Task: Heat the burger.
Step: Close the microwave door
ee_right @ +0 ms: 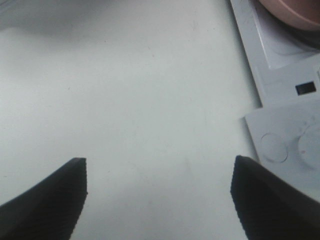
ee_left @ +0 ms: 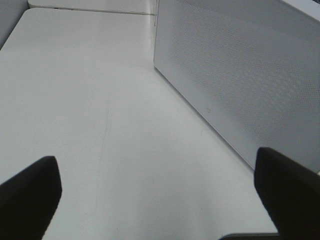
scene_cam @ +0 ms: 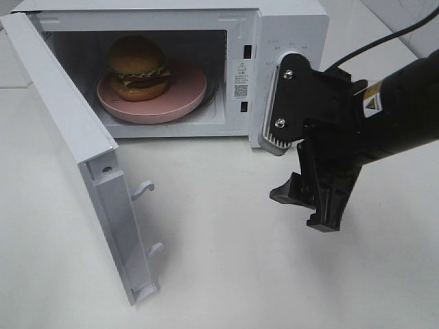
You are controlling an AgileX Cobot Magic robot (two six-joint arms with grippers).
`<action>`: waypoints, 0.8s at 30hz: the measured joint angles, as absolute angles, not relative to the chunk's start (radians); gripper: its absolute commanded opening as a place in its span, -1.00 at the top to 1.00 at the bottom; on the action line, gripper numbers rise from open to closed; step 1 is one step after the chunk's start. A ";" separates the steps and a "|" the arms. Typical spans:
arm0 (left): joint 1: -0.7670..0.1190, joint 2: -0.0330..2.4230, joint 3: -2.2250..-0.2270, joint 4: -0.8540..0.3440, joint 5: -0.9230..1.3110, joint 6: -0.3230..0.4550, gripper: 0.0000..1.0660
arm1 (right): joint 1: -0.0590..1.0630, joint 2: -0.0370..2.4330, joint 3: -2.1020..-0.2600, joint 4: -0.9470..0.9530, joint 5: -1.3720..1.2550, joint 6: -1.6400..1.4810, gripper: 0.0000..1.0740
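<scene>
The burger (scene_cam: 139, 67) sits on a round pink plate (scene_cam: 180, 103) inside the white microwave (scene_cam: 288, 20), whose door (scene_cam: 62, 130) is swung wide open to the left. My right gripper (scene_cam: 306, 208) hangs open in front of the microwave's control panel, fingers pointing down at the table, nothing between them. In the right wrist view, the right gripper (ee_right: 160, 200) is over bare table, with the plate's edge (ee_right: 295, 7) in a corner. My left gripper (ee_left: 157, 200) is open and empty, low over the table beside the door's outer face (ee_left: 240, 75). It is out of the exterior view.
The white table (scene_cam: 226, 260) spreads in front of the microwave. The open door's latch hooks (scene_cam: 144, 188) stick out toward the middle. The control panel (ee_right: 285, 145) with two round knobs lies close to the right gripper. A black cable (scene_cam: 384, 38) runs behind the right arm.
</scene>
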State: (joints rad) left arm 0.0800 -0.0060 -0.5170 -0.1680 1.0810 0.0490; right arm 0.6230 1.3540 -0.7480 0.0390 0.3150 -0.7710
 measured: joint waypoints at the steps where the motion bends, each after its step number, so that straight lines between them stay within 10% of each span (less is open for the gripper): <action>1: 0.080 -0.006 -0.517 -0.168 1.081 0.049 -0.88 | 0.623 1.337 -0.743 0.039 0.334 -0.730 -0.42; 24: 0.080 -0.006 -0.517 -0.168 1.081 0.049 -0.88 | 0.623 1.029 -0.742 0.039 0.858 -0.226 -0.42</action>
State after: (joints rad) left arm 0.0800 -0.0060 -0.5170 -0.1680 1.0810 0.0490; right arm 0.6230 1.0290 -0.7420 0.0390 0.8580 -0.2260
